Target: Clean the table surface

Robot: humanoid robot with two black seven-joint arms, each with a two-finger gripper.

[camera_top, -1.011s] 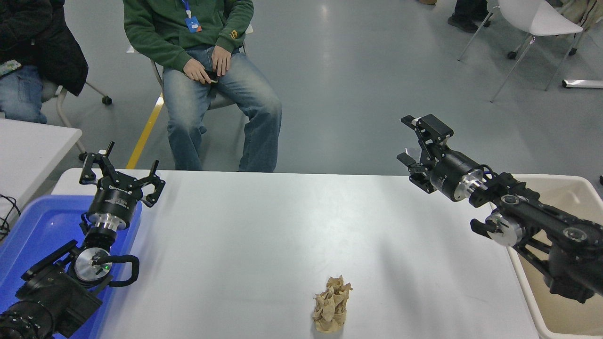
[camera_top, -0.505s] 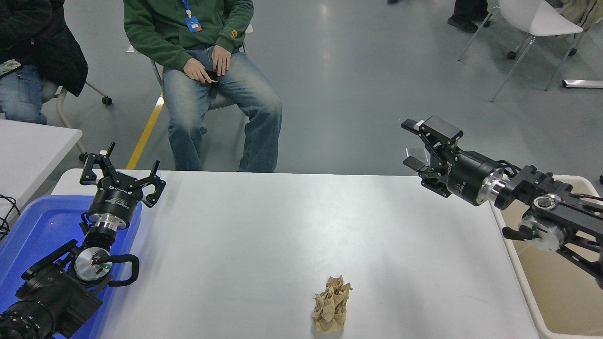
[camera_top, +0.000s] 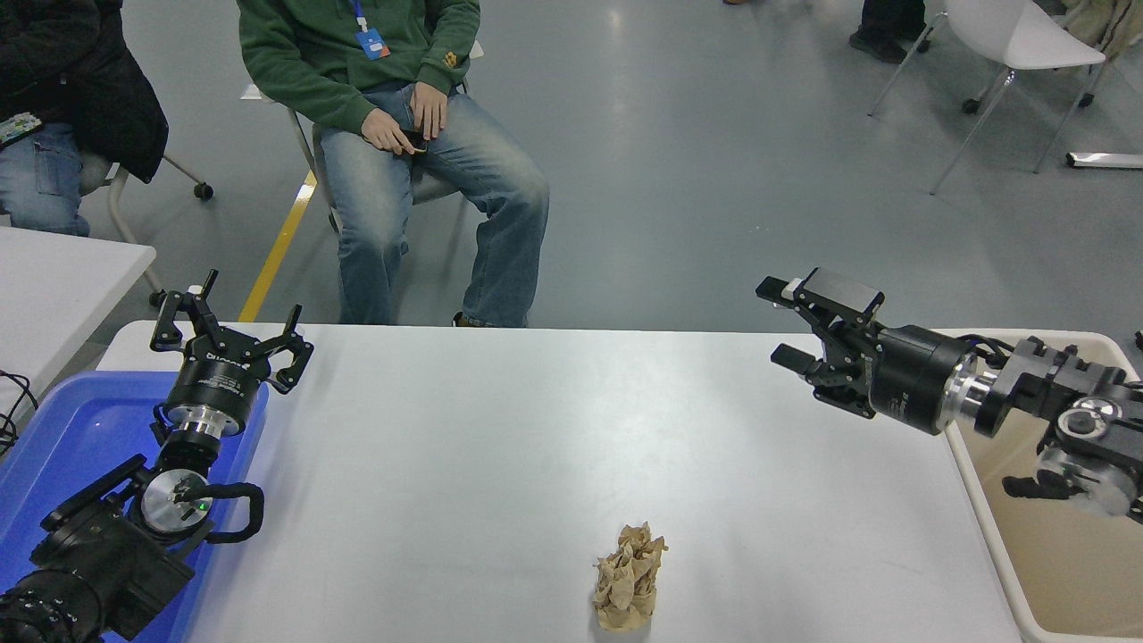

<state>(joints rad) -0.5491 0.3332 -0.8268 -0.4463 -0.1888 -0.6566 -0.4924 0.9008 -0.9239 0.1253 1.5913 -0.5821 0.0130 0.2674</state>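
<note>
The white table surface (camera_top: 500, 446) fills the lower picture. On it near the front edge lies a crumpled brown paper wad (camera_top: 630, 578). My right gripper (camera_top: 779, 323) hangs open above the table's far right part, fingers pointing left, empty, well up and right of the wad. My left gripper (camera_top: 230, 326) is parked open at the table's left end, over the blue bin.
A blue bin (camera_top: 62, 455) sits at the left under my left arm. A beige bin (camera_top: 1054, 536) stands off the table's right edge. A person in a green top (camera_top: 375, 54) sits beyond the far edge; a smaller white table (camera_top: 54, 277) is at left.
My right gripper has moved level toward the table's near edge, the arm pulling back to the right over the beige bin. The seated person shifted their legs. The wad and left arm have not moved.
</note>
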